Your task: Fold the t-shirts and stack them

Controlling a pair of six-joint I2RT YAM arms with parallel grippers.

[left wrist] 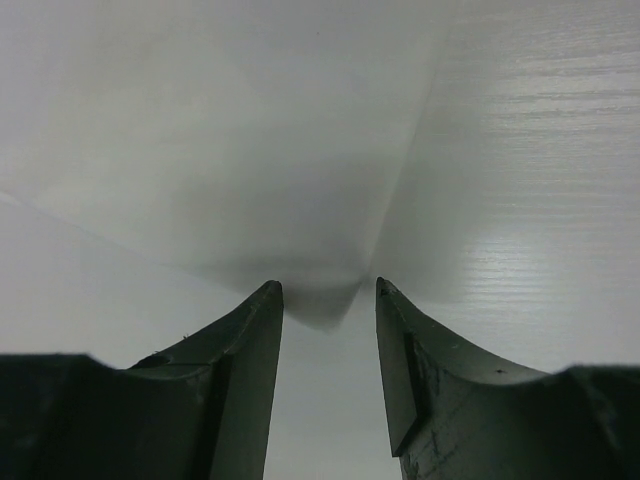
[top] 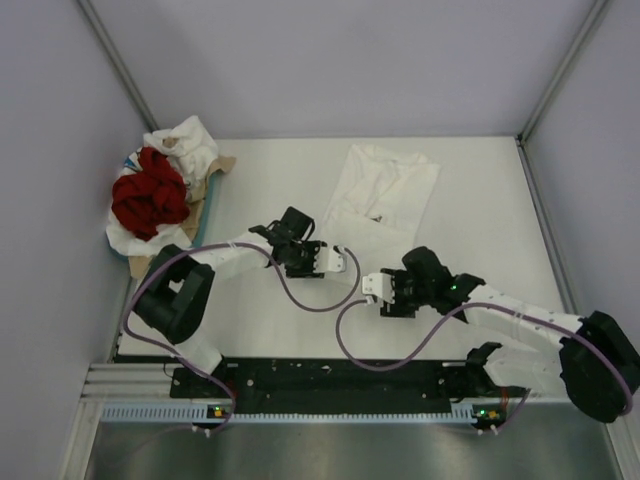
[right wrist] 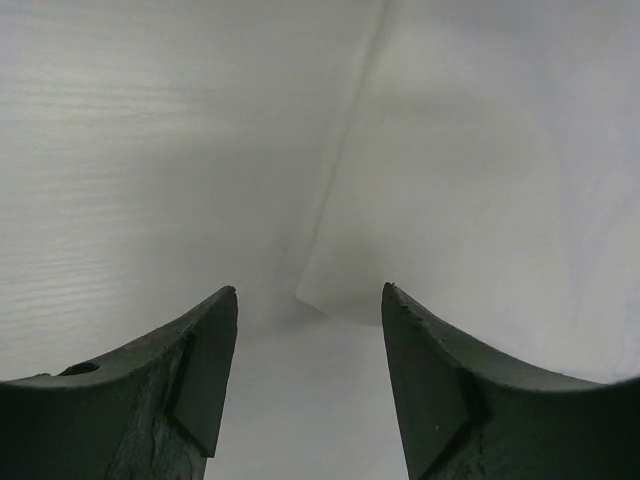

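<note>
Two robot arms reach inward over a white table (top: 480, 215), where a single white t-shirt (top: 388, 185) lies flattened and partly folded, slightly askew, right of centre toward the back wall. The left gripper (top: 338, 262) sits low at the garment's near left corner; the left wrist camera shows its dark fingers (left wrist: 245, 370) standing apart with nothing pinched between them and a corner of white cloth lying just beyond the tips. The right gripper (top: 375, 290) hovers close by, a little nearer the arms' bases and just short of the shirt's near hem; seen from the right wrist camera its jaws also stand wide and empty, a cloth edge running away from the gap, bare tabletop to the left of it and cloth to the right. At the table's far left corner, well apart from both grippers, an unfolded heap waits in a teal-rimmed basket: deep red t-shirts (top: 148, 198) bunched in the middle, crumpled white t-shirts (top: 188, 140) above and beneath them. Purple cables (top: 350, 345) loop from each wrist back toward the arm bases
</note>
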